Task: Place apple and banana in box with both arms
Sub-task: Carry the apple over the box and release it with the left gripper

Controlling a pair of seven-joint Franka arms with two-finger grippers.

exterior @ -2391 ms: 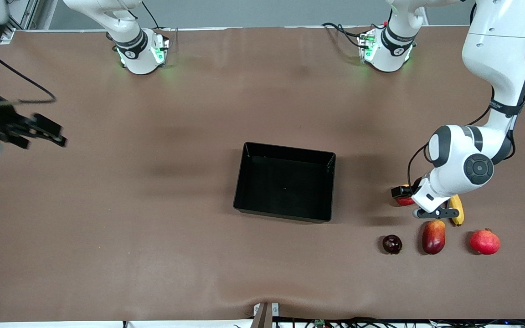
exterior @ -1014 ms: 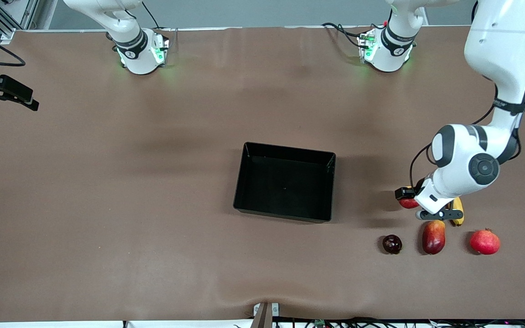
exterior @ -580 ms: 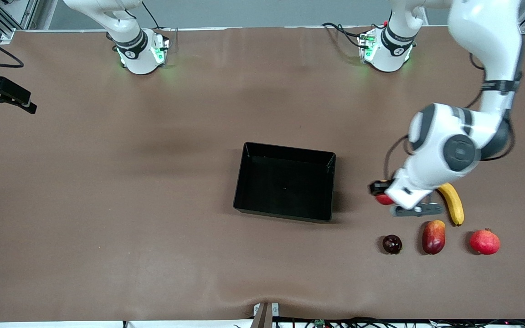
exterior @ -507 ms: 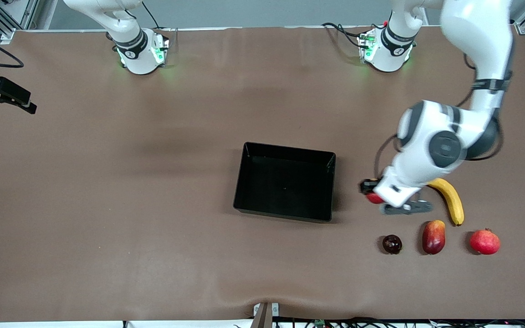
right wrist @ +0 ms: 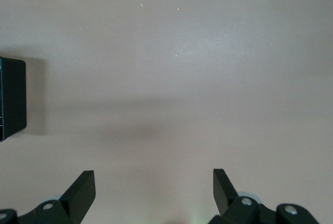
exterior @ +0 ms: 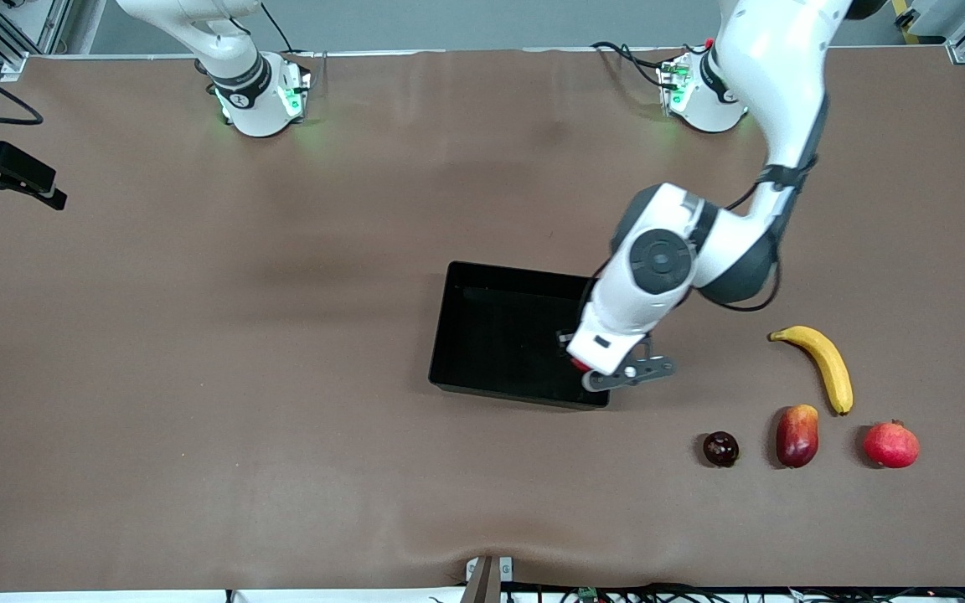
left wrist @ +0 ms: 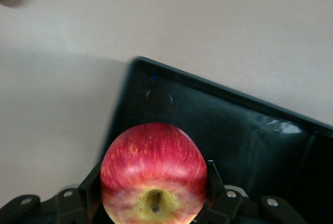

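My left gripper [exterior: 585,362] is shut on the apple [exterior: 580,363], a red fruit with a yellow stem dimple. It hangs over the box's [exterior: 499,327] corner that is nearest the camera at the left arm's end. In the left wrist view the apple [left wrist: 154,169] fills the space between the black fingers [left wrist: 89,190], with the glossy black box [left wrist: 250,140] below it. The banana [exterior: 822,364] lies on the table toward the left arm's end, apart from the box. My right gripper [exterior: 38,186] waits open at the right arm's end of the table, nothing between its fingertips [right wrist: 83,187].
Nearer the camera than the banana lie a dark red round fruit [exterior: 720,449], a red-yellow mango [exterior: 797,435] and a pomegranate [exterior: 891,445] in a row. A black block-like shape [right wrist: 11,96] shows at the edge of the right wrist view.
My left arm has carried the apple from beside the banana over to the box's near corner, uncovering the banana. The right gripper has risen a little and moved sideways.
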